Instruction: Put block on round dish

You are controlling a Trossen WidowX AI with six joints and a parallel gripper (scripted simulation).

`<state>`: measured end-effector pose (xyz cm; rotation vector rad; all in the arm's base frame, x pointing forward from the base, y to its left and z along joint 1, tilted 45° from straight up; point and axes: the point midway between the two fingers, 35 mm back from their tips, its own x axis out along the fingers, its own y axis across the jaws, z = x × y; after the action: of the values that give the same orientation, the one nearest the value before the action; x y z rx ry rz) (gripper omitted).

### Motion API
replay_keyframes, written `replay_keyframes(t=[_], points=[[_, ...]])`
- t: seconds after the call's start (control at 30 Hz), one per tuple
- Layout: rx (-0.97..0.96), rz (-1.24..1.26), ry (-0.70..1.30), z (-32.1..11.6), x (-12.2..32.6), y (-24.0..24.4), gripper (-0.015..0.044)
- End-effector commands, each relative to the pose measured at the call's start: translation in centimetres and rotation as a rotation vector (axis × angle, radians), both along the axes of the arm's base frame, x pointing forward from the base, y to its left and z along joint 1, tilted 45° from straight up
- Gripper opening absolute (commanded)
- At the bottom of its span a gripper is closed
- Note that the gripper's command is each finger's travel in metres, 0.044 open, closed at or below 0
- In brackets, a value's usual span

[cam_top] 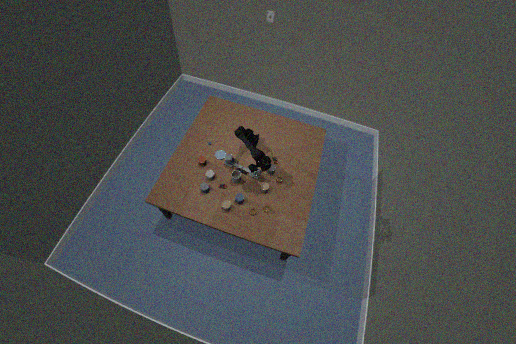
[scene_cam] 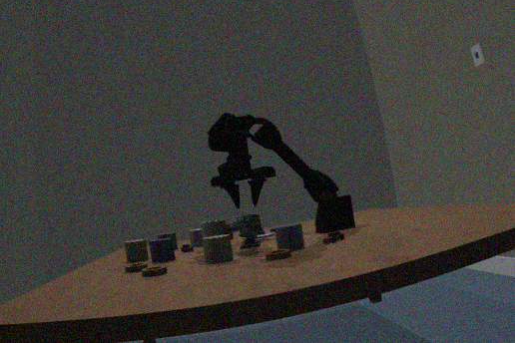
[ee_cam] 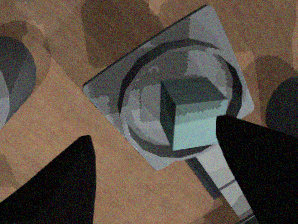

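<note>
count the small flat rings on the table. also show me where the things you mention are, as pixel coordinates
3: one ring point(cam_top: 253, 214) point(scene_cam: 136, 269), another ring point(cam_top: 266, 212) point(scene_cam: 154, 273) beside it, the third ring point(cam_top: 279, 182) point(scene_cam: 277, 257) nearer the arm's base point(cam_top: 240, 131) point(scene_cam: 348, 201). Others may be hidden.

Seen from the top, a blue pot point(cam_top: 240, 198) point(scene_cam: 162, 250) stands near the middle of the tabletop's near half — a cream pot point(cam_top: 226, 205) point(scene_cam: 136, 251) is just left of it. Two small rings lie to their right. An orange pot point(cam_top: 202, 161) sits far left. A pale plate point(cam_top: 270, 16) point(scene_cam: 477, 55) is up on the wall.
</note>
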<state>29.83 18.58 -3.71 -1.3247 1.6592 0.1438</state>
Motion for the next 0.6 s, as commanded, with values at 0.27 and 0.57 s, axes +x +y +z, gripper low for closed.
replay_keyframes(t=[0.27, 0.57], points=[[-0.007, -0.062, -0.056, 1.3, 1.5, -2.1, 0.0260], [-0.007, -0.062, -0.056, 0.4, 1.6, -3.0, 0.0260]])
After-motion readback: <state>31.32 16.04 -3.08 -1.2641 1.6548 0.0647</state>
